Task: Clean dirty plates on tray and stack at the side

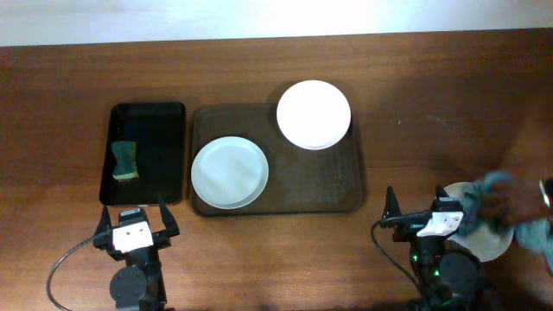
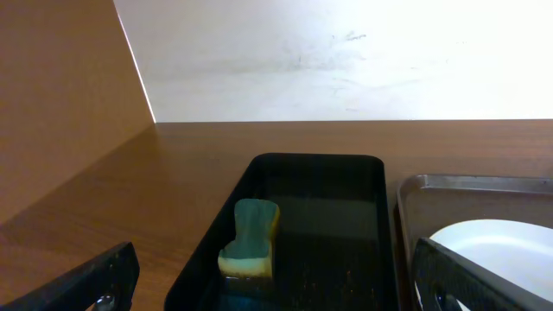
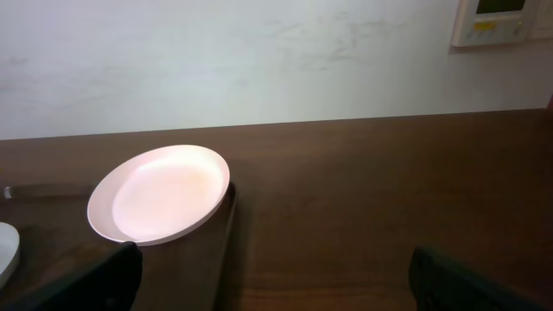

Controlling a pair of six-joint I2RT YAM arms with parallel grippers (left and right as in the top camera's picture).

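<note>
While agape, left tool (image 1: pixel 136 217) near tray (image 1: pixel 313 183)

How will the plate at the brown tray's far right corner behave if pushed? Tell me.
The plate looks rigid and shallow, so it should slide rather than flex. It sits partly over the rim of the tray, seemingly tilted, so a push may rock or tip it. Its smooth surface probably offers little grip.
</note>
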